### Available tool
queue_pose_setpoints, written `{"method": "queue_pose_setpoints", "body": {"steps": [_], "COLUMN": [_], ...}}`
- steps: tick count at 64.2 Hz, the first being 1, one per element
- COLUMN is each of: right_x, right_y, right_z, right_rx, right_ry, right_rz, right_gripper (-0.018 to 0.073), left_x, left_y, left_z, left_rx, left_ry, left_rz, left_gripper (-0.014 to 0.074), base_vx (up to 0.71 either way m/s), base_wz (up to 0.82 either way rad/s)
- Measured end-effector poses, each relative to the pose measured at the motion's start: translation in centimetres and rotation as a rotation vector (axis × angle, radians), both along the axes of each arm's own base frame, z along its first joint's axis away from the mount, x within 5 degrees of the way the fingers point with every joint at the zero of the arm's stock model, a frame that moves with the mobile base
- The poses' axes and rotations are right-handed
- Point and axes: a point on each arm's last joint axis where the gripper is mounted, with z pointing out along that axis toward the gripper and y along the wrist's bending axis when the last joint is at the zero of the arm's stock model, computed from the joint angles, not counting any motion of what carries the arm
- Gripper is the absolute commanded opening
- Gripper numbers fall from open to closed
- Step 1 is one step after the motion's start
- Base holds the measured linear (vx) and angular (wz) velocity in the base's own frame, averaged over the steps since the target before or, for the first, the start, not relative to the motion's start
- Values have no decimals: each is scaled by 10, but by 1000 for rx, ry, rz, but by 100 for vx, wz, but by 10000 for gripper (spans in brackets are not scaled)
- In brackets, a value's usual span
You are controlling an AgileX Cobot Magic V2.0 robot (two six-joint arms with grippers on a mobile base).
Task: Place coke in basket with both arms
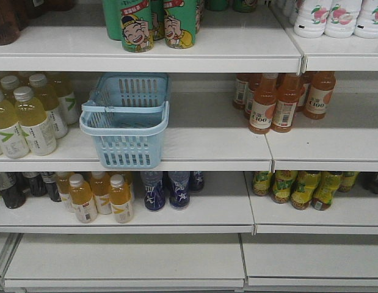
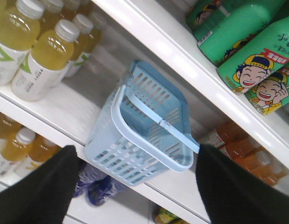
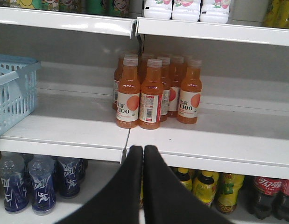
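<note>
The light blue basket [image 1: 124,152] stands on the middle shelf, left of centre, its handles folded down on the rim and nothing showing inside. In the left wrist view the basket [image 2: 130,163] sits tilted straight ahead, and my left gripper [image 2: 137,149] is open, its black fingers [image 2: 46,186] wide apart at the bottom corners, short of the basket. My right gripper [image 3: 143,148] is shut with nothing between its fingers, pointing at the shelf edge below the orange bottles; the basket [image 3: 11,93] shows at the far left. The coke shows at the lower right of the right wrist view. Neither arm appears in the front view.
Yellow tea bottles [image 1: 30,116] crowd the shelf left of the basket, orange juice bottles [image 1: 280,101] stand to its right. Green cans [image 1: 152,24] sit on the shelf above, blue bottles [image 1: 170,189] below. Dark cola bottles with red labels [image 3: 265,196] are at lower right.
</note>
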Motion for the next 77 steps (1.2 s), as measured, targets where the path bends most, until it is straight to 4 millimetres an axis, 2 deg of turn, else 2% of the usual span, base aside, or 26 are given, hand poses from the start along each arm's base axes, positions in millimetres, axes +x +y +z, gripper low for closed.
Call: {"method": "queue_pose_setpoints", "body": {"steps": [14, 25, 30, 48, 67, 77], "right_x": [0, 0, 0, 0, 0, 0], "right_y": [0, 0, 0, 0, 0, 0], "right_z": [0, 0, 0, 0, 0, 0], "right_rx": [0, 0, 0, 0, 0, 0], "right_ry": [0, 0, 0, 0, 0, 0], "right_rz": [0, 0, 0, 0, 0, 0], "right_gripper": [-9, -9, -9, -9, -9, -9], "left_x": [63, 106, 123, 171, 209, 225], "left_y": [-12, -19, -20, -33, -74, -86], "left_z": [3, -9, -20, -47, -74, -84], "left_rx": [-330, -623, -699, -786, -811, -800], "left_ry": [161, 246, 284, 359, 388, 396], "left_rz": [-14, 31, 52, 1, -78, -102], "left_gripper": [514, 514, 512, 512, 512, 512], "base_vx": [0, 0, 0, 0, 0, 0], "base_wz": [0, 0, 0, 0, 0, 0]}}
